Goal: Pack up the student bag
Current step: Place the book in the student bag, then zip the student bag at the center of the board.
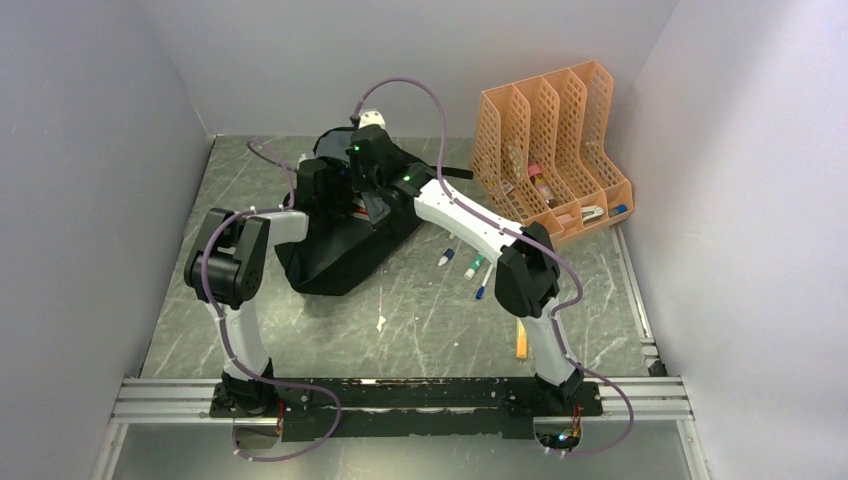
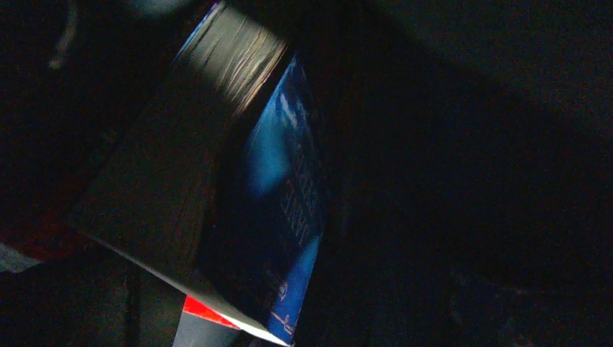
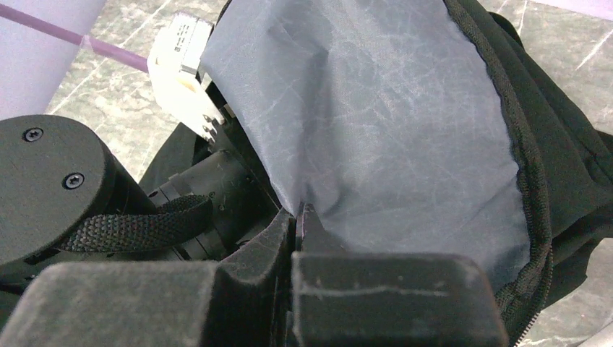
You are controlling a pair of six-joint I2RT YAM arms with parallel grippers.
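The black student bag (image 1: pixel 335 255) lies in the middle of the table, mouth open upward. My right gripper (image 3: pixel 299 211) is shut on a fold of the bag's grey inner lining (image 3: pixel 376 123) and holds the mouth up; the black zipper rim (image 3: pixel 531 181) curves round its right side. My left arm (image 1: pixel 315 185) reaches into the bag from the left. The left wrist view is dark and shows a book with a blue cover (image 2: pixel 278 188) and pale page edges (image 2: pixel 235 50) tilted inside the bag. The left fingers do not show.
An orange mesh file organiser (image 1: pixel 550 140) holding small items stands at the back right. Three pens (image 1: pixel 474 266) lie right of the bag, with an orange stick (image 1: pixel 521 340) nearer the front. A black strap (image 3: pixel 137 224) drapes over the left wrist.
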